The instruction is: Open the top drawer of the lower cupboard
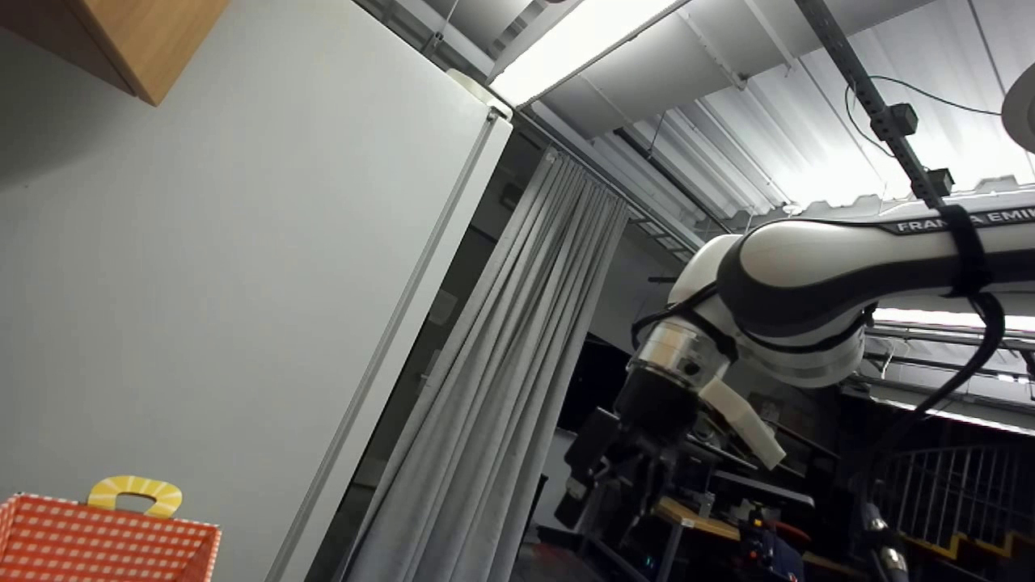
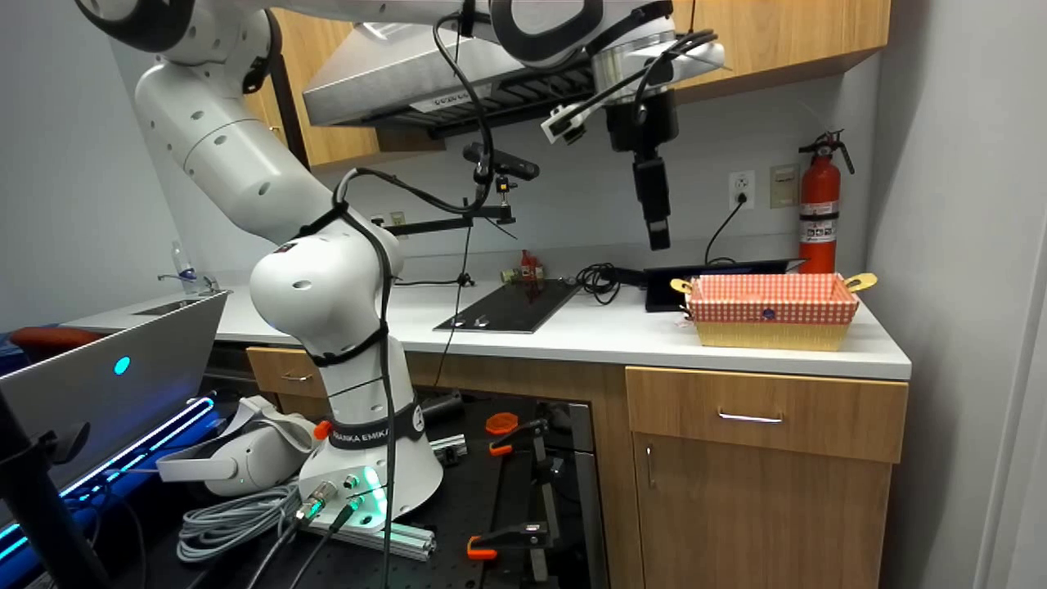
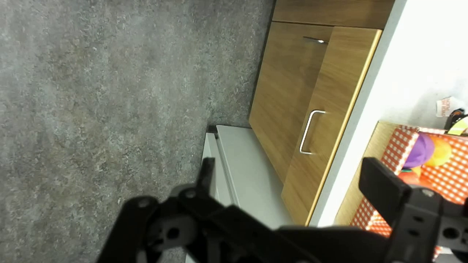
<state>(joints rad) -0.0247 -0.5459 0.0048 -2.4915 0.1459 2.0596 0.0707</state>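
The wooden top drawer (image 2: 675, 401) of the lower cupboard has a silver bar handle (image 2: 750, 418) and sits under the white worktop. In the wrist view the drawer front (image 3: 334, 98) and its handle (image 3: 309, 132) lie between my fingers, farther off. The drawer front seems to stand slightly proud of the door below; I cannot tell how far. My black gripper (image 3: 292, 171) is open and empty. In an exterior view the gripper (image 2: 658, 237) points down above the worktop, higher than the drawer. It also shows in an exterior view (image 1: 597, 513), where the drawer is out of view.
A red checked basket (image 2: 769, 335) with toys stands on the worktop (image 2: 605, 339) above the drawer. A fire extinguisher (image 2: 820, 213), a dark flat device (image 2: 695, 286) and a black cooktop (image 2: 515, 307) are behind. A grey wall panel (image 3: 248, 157) borders the cupboard.
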